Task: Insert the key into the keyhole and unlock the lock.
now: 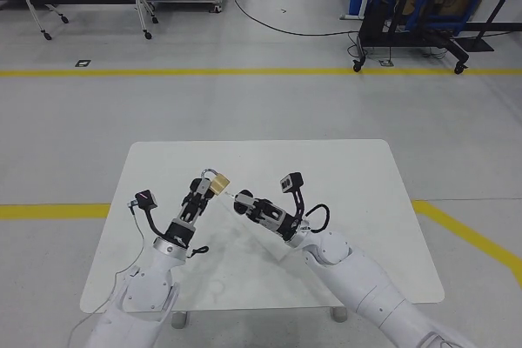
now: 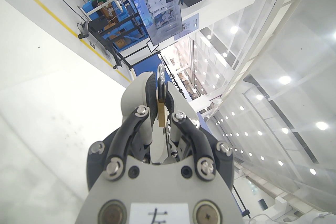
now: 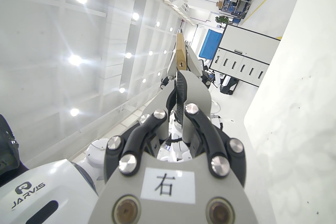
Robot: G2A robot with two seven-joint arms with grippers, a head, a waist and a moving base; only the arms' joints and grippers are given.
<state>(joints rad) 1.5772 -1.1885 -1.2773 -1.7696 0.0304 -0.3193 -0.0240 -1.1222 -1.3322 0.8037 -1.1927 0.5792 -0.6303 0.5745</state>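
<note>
A white table [image 1: 357, 200] stands on a hall floor [image 1: 244, 104] marked in yellow. Above it, the left gripper [image 1: 200, 190] is clamped on the brass lock [image 1: 216, 184], held in the air with its keyhole [image 3: 181, 63] facing the right gripper [image 1: 246, 206]. That gripper's jaws are closed on a thin pale sliver we take for the key [image 1: 233, 197], its tip just beside the lock; we cannot tell whether it has entered. We judge 2 risks: an off-line push could skid the key across the brass, and the lock could pivot in the pads [image 2: 150, 86] under push or turn.
</note>
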